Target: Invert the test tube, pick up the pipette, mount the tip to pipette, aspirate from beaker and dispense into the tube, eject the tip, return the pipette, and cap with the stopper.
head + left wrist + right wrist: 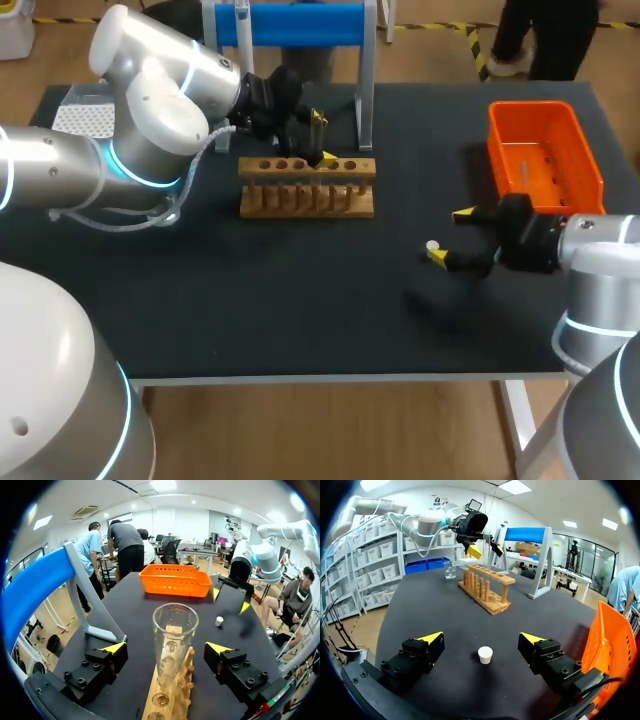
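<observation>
The left arm reaches over the wooden peg rack (306,187). Its gripper (166,647) is spread wide either side of the clear glass test tube (172,640), which stands upright in the rack, untouched. The right gripper (481,638) hangs low with its fingers apart, and the small white stopper (485,654) lies between them on the black table (300,300).

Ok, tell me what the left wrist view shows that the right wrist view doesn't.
Only the left wrist view: the glass test tube, standing mouth-up in the wooden rack. Only the right wrist view: the beaker beyond the rack. Both: the rack, the white stopper and the orange basket.
</observation>
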